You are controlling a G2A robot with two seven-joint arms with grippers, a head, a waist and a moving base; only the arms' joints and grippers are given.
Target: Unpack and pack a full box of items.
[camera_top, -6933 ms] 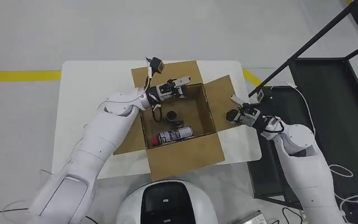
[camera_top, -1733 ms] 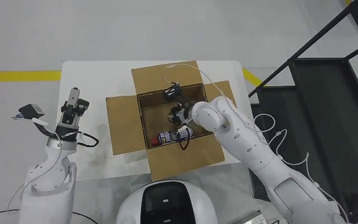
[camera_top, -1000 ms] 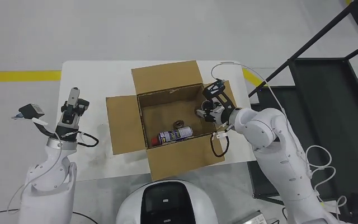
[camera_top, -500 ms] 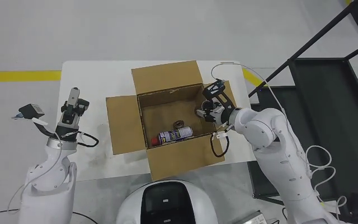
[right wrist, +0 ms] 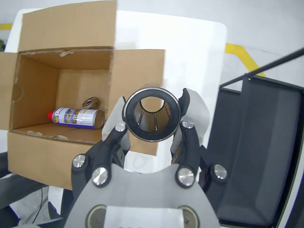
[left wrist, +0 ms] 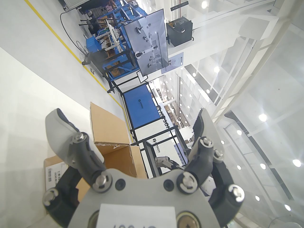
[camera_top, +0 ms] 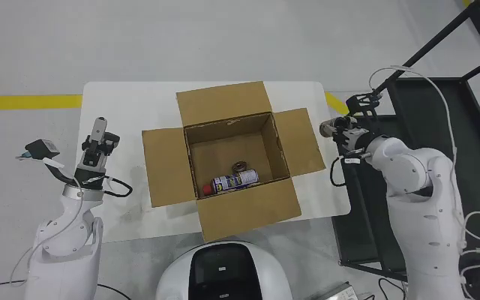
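An open cardboard box [camera_top: 229, 112] stands mid-table with its flaps spread. Inside lie a spray can [camera_top: 233, 181] with a red cap and a small metal flange ring [camera_top: 240, 166]. My right gripper [camera_top: 332, 130] hovers past the box's right flap, near the table's right edge, shut on a steel linear bearing [right wrist: 152, 117], a hollow cylinder with a black rim. The right wrist view looks back at the box [right wrist: 64, 55], the can [right wrist: 77, 117] and the ring [right wrist: 90, 102]. My left gripper [left wrist: 129, 122] is open with nothing between its fingers, held off the table's left side [camera_top: 99, 141].
A black metal rack [camera_top: 435, 112] stands just right of the white table [camera_top: 127, 112], close under the right arm; the right wrist view shows its dark shelf [right wrist: 261, 131]. A yellow floor line [camera_top: 37, 100] runs behind the table.
My right gripper has carried the bearing from above the box's right side outward, past the right flap to the table's right edge. The left arm has moved from over the box out to the table's left side.
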